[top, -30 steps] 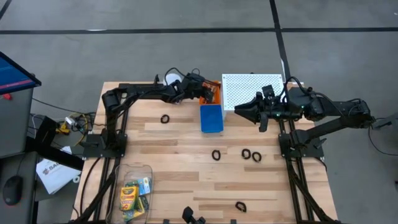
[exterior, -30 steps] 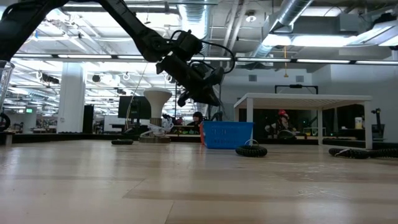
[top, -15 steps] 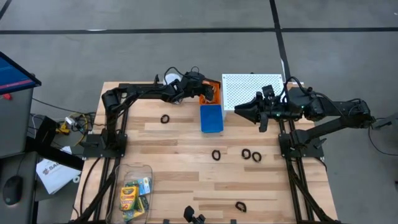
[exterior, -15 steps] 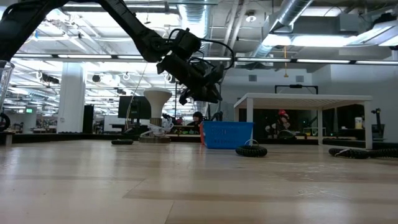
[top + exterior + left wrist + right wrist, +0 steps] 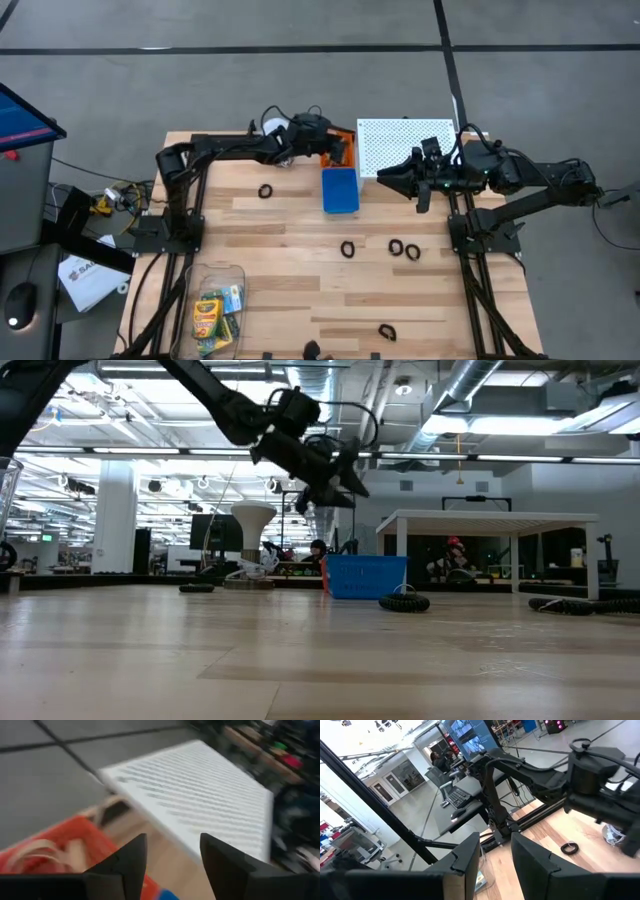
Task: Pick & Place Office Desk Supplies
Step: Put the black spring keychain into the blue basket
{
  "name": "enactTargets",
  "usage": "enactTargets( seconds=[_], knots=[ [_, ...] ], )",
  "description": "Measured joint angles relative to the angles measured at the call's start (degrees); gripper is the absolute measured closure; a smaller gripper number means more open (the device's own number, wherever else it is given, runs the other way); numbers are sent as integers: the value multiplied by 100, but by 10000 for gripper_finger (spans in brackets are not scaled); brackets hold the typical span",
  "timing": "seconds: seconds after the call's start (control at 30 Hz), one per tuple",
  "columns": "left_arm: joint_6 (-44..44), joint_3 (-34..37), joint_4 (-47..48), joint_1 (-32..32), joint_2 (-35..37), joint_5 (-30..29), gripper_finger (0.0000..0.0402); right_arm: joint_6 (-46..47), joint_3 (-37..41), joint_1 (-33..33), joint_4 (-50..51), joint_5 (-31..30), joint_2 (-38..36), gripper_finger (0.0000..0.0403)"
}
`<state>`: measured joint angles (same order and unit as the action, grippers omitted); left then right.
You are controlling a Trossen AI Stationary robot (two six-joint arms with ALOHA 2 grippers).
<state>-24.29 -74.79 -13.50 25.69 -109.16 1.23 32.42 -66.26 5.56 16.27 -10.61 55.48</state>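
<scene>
Left hand (image 5: 337,146) released, fingers parted and empty, over orange bin (image 5: 345,150) holding tan rubber-band loops (image 5: 37,851), right hand (image 5: 392,177) parted, empty, beside white perforated shelf (image 5: 405,145), black ring clips (image 5: 404,247) on counter (image 5: 290,260) near blue bin (image 5: 340,190), crayon boxes (image 5: 208,318) in clear container (image 5: 222,275) well apart from it

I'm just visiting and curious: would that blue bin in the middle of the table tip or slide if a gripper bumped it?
The blue bin looks like thin, light plastic, so it would probably slide across the smooth wooden table. Low and broad, it seems unlikely to tip.
</scene>
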Motion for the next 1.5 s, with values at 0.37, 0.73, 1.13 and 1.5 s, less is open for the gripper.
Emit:
enactTargets(
  seconds=[0.37, 0.73, 1.13, 1.5],
  knots=[
    [2525, -4, 4590, -563, 1892, 3503, 224, -34, 0, 5, 41, -16, 0, 292],
    [1726, 186, 8201, -1893, 3775, 876, 224, 191, 0, 9, 454, -18, 0, 292],
    [875, 2411, 6067, -296, 3816, 228, 234, 212, 0, -17, 574, -149, 0, 292],
    [876, 2593, 4716, 195, 2177, 395, 280, 510, 2, 20, 555, -149, 0, 292]
  ],
)
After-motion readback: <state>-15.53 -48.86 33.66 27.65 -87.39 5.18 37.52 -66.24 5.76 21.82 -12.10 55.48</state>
